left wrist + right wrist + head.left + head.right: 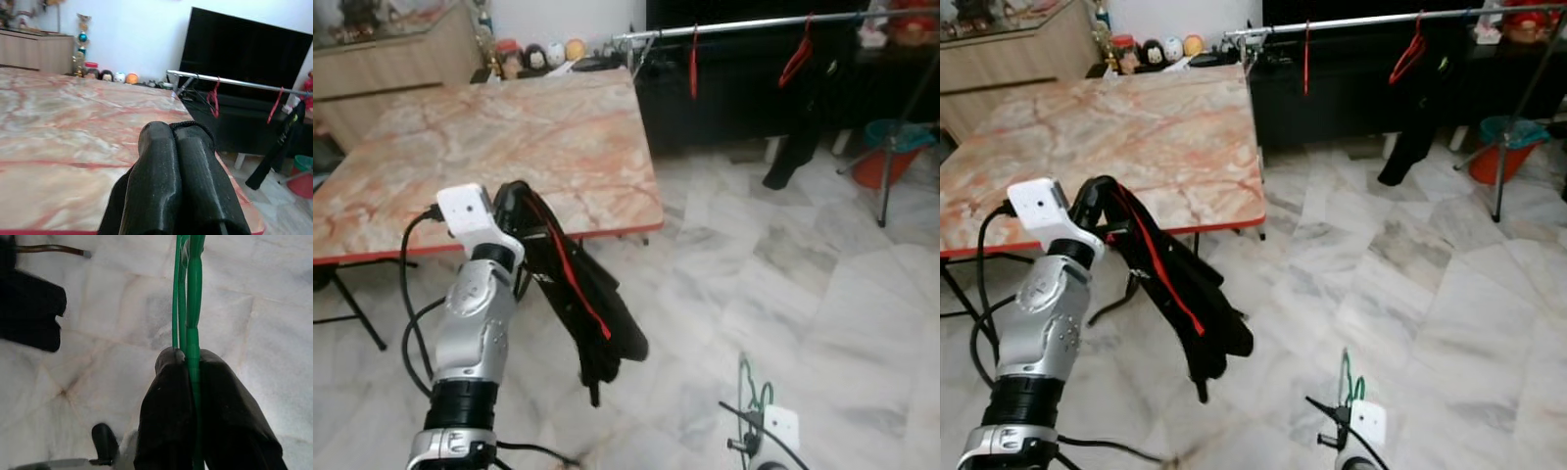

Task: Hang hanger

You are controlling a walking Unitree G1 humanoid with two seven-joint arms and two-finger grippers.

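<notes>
While the right hand (pixel 188 362) pinches the green hanger (pixel 188 293) low over the floor, the left hand (pixel 178 147) clamps a black garment (pixel 592 304); the rail (pixel 744 24) lies well ahead, so the thin wire could slip

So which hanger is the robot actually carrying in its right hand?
Look past the marble table to the pale floor in front of the robot, low on its right side. There the right hand pinches a thin green hanger; the hangers on the rail are red.
</notes>
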